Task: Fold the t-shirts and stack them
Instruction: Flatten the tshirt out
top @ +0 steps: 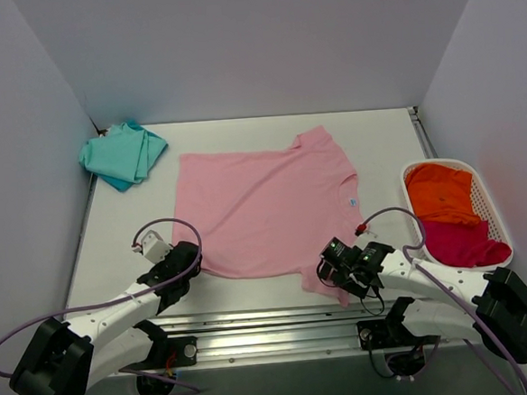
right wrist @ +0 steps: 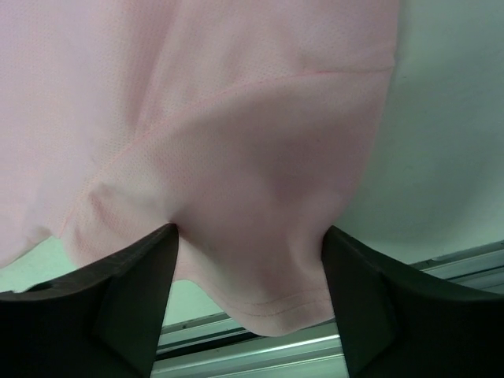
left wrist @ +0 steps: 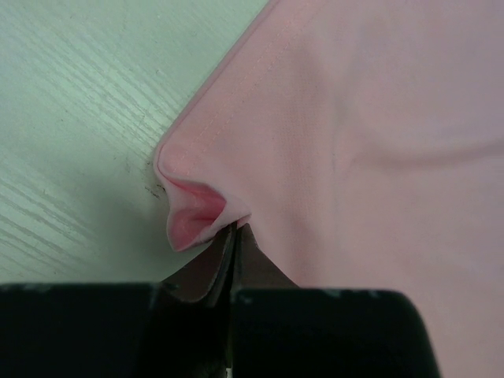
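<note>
I count four t-shirts on my screens, one of each colour. The pink t-shirt (top: 264, 206) lies spread flat in the middle of the table (top: 121, 234), collar toward the right and hem toward the left. The teal t-shirt (top: 125, 155) sits folded in the far left corner, well apart from the pink one. The other two are in the single white basket (top: 493, 201) at the right edge: the orange t-shirt (top: 440, 194) at its far end and the magenta t-shirt (top: 461, 242) at its near end, the two touching.

Both arms are down at the near edge of the pink t-shirt. My left gripper (left wrist: 235, 230) is pinched tight on the near-left hem corner. In the left wrist view a small fold of pink cloth bulges just beyond the closed fingertips. My right gripper (right wrist: 250, 230) is spread wide and grips nothing. Its two fingers stand either side of the near sleeve (right wrist: 260, 197), which drapes between them, its stitched edge reaching the table's near rim.
</note>
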Motion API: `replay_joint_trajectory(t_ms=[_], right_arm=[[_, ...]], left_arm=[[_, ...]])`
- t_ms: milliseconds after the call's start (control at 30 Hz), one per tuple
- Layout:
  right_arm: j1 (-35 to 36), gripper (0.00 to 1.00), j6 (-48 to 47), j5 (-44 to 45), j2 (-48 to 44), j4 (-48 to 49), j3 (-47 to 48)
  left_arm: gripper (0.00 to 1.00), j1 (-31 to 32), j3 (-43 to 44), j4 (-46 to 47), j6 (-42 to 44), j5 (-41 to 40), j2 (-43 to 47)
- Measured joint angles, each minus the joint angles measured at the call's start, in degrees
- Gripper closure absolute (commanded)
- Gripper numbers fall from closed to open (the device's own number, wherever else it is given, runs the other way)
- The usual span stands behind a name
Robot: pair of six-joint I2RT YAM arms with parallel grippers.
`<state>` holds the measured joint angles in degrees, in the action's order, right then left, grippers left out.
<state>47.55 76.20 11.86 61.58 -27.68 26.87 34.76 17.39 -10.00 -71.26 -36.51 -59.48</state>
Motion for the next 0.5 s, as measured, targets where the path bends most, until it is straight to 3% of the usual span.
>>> replay_joint_trajectory(t_ms=[67, 167, 333, 400, 500], right_arm=[[0.00, 0.48, 0.28, -0.04, -0.63, -0.96, 0.00], [0.00, 0.54, 0.46, -0.13, -3.74, -3.10, -0.15], [0.00, 0.77, 0.31, -0.37, -7.37, -4.37, -0.52], [0.00, 0.93, 0.24, -0.37, -6.86, -4.46, -0.52], [0.00, 1.00, 0.00, -0.39, -5.66, -4.48, -0.52]], left_arm=[[0.98, 0.00, 0.00, 0.02, 0.04, 0.00, 0.00], [0.98, 0.00, -0.02, 0.09, 0.07, 0.00, 0.00], [0.98, 0.00, -0.02, 0.22, 0.17, -0.02, -0.11], [0.98, 0.00, -0.02, 0.22, 0.22, -0.02, -0.22], [0.98, 0.00, -0.02, 0.24, 0.24, -0.02, -0.22]])
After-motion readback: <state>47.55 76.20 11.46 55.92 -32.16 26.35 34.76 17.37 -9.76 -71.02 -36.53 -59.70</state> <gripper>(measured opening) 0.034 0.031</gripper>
